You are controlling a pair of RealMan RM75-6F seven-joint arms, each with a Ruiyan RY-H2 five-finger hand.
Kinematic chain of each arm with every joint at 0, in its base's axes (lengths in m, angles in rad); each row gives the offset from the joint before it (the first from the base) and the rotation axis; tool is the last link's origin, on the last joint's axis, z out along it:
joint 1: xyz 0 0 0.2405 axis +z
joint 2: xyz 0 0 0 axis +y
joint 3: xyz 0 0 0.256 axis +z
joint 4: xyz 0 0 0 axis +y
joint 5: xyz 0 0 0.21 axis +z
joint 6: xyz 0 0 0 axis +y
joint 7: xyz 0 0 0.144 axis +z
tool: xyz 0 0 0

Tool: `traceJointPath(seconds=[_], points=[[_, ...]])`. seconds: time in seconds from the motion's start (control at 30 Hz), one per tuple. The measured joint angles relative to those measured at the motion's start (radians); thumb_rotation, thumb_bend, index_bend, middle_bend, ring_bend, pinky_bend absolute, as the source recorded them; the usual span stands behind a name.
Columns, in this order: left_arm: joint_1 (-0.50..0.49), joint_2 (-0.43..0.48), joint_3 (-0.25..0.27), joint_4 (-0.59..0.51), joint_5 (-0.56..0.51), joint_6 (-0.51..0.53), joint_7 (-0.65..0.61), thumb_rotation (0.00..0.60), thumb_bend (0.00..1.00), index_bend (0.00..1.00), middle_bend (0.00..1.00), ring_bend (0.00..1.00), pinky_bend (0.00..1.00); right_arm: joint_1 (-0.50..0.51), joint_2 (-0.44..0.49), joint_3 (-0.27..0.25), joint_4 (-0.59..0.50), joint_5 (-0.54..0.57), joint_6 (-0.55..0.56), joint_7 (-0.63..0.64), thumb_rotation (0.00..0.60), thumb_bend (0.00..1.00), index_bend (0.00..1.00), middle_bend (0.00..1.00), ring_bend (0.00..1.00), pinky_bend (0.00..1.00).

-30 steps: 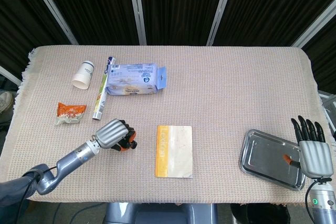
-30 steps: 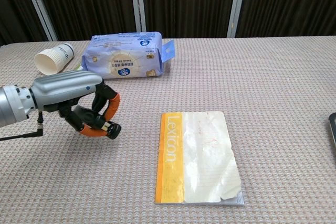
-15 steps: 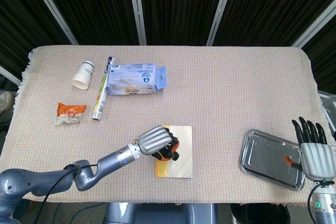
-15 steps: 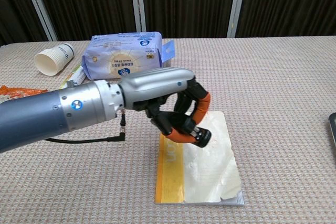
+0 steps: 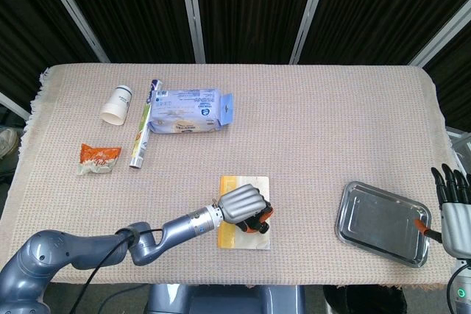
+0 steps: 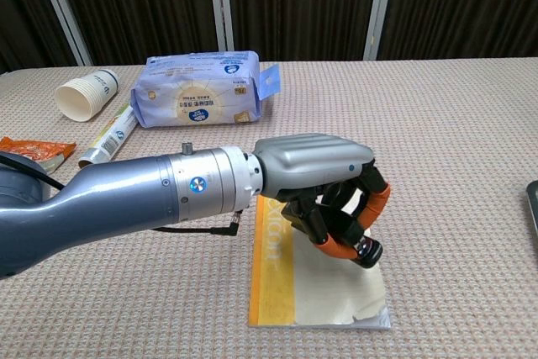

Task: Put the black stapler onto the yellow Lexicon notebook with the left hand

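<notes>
My left hand [image 5: 243, 204] [image 6: 324, 182] hangs over the yellow Lexicon notebook [image 5: 229, 234] [image 6: 276, 279], which lies flat near the table's front edge. Its fingers are curled around the black stapler [image 6: 363, 250] [image 5: 257, 223], a dark body wrapped by the orange-padded fingers. The stapler sits low over the notebook's right half; whether it touches the cover I cannot tell. My right hand [image 5: 455, 211] stands at the far right edge of the head view, fingers straight and apart, holding nothing.
A silver tray [image 5: 383, 223] lies at the right. At the back left are a blue tissue pack [image 5: 188, 112] [image 6: 200, 90], a paper cup [image 5: 117, 104] [image 6: 86, 94], a tube [image 5: 140, 134] and an orange snack packet [image 5: 98, 159].
My left hand has carried the stapler from left of the notebook rightward, over its spine and onto its right half. My right hand has drifted right, toward the frame edge.
</notes>
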Motion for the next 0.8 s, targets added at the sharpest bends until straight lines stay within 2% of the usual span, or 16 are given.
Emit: traceJointPath(seconds=[0.17,0.43,0.57,0.67,0.8], points=[[-0.01,-0.012,0.017,0.02,-0.012,-0.016,-0.015,0.6,0.4,0.55,0.51,0.54,0.51,-0.002,-0.002,0.003,0.005,-0.004,0.008,0.006,0.6,0.0,0.0,0.0,0.0,0.0],[-0.014,-0.012,0.017,0.021,-0.041,-0.029,0.027,0.6,0.26,0.17,0.21,0.24,0.39,0.001,-0.008,0.003,0.005,-0.004,0.001,-0.011,0.6,0.0,0.0,0.0,0.0,0.0],[-0.007,-0.014,0.011,0.022,-0.057,-0.017,0.039,0.6,0.19,0.04,0.11,0.15,0.35,0.002,-0.013,0.004,0.006,0.002,-0.006,-0.021,0.6,0.0,0.0,0.0,0.0,0.0],[-0.004,-0.007,0.009,0.019,-0.063,-0.012,0.052,0.6,0.16,0.0,0.03,0.09,0.3,0.006,-0.015,0.004,0.006,0.005,-0.014,-0.028,0.6,0.0,0.0,0.0,0.0,0.0],[0.003,0.008,0.007,0.008,-0.074,-0.004,0.065,0.6,0.11,0.0,0.0,0.01,0.24,0.006,-0.016,0.004,0.005,0.007,-0.016,-0.034,0.6,0.0,0.0,0.0,0.0,0.0]])
